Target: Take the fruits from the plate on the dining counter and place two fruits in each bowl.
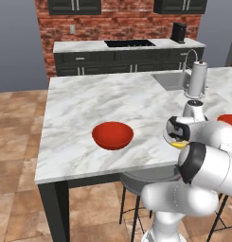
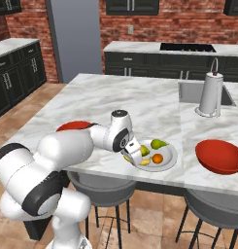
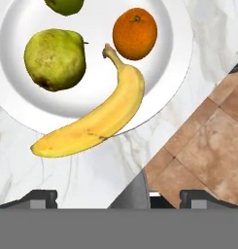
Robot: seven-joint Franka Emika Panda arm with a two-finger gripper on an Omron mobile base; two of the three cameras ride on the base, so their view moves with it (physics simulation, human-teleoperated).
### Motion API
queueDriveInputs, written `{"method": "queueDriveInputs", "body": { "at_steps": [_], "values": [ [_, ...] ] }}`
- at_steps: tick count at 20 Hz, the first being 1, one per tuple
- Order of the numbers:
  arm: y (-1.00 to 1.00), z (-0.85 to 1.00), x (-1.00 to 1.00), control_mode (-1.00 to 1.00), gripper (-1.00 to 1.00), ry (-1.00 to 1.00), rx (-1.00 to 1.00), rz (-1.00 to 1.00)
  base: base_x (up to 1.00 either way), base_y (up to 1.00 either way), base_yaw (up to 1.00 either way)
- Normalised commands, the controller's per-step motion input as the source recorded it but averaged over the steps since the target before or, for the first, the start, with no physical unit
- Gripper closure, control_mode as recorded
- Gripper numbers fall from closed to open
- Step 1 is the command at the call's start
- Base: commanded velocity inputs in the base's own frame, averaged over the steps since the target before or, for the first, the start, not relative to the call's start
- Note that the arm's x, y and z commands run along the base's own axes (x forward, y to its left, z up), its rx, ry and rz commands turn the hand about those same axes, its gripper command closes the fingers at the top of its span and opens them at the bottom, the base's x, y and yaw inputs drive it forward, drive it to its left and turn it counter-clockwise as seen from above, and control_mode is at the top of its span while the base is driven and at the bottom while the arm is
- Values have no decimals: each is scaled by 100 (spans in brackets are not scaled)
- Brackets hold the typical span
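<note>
hand [image 3: 118,197] wide open – empty, banana [image 3: 93,119] just ahead, untouched

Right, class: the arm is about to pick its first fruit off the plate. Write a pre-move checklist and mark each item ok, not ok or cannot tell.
1. Tool open and empty: ok, the tips stand wide apart with nothing between them.
2. Banana reachable: ok, it lies nearest the tool, its lower end overhanging the rim of the plate.
3. Other fruits on the plate: ok, a pear, an orange and part of a green fruit.
4. Both red bowls empty: ok, both the left bowl and the right bowl look empty.
5. Tool centred over the banana: not ok, it sits off towards the counter edge.
</note>
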Motion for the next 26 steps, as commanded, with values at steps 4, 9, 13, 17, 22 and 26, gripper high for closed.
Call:
{"method": "queueDriveInputs", "body": {
  "at_steps": [4,9,13,17,22,26],
  "values": [
    [-5,-16,13,-100,-100,0,5,0,0,0,0],
    [-4,-11,17,-100,-100,0,2,0,0,0,0],
    [0,-16,11,-100,-100,0,0,0,0,0,0],
    [-2,-16,14,-100,-100,0,0,0,0,0,0],
    [-1,-15,15,-100,-100,0,0,0,0,0,0],
    [-1,-11,19,-100,-100,0,0,0,0,0,0]
  ]
}}
